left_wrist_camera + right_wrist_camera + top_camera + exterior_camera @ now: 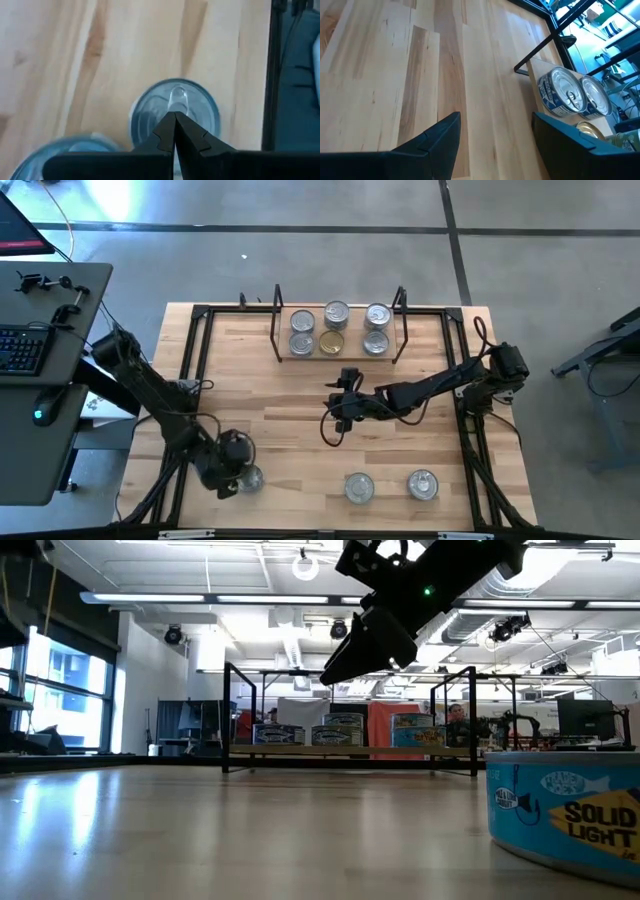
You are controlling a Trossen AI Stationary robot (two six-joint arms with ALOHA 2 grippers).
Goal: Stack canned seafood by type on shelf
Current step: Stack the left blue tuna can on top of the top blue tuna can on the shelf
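The right claw (347, 387) hangs open and empty over the middle of the table, fingers spread wide, its arm stretched in from the right edge. The shelf (338, 352) lies just beyond it at the far side, already carrying eight tins (337, 313), two of them stacked on others at the back (the gold-lidded one (331, 344) sits in the middle). The loose tins lie the other way: two near the front edge (359, 487), well in front of the open claw. The left claw (240, 470), pinched shut and gripping nothing, is folded down at the front left with its tips right over another tin (175, 112). I'd judge the right arm nearer the shelf than the front pair, so it must swing back toward them.
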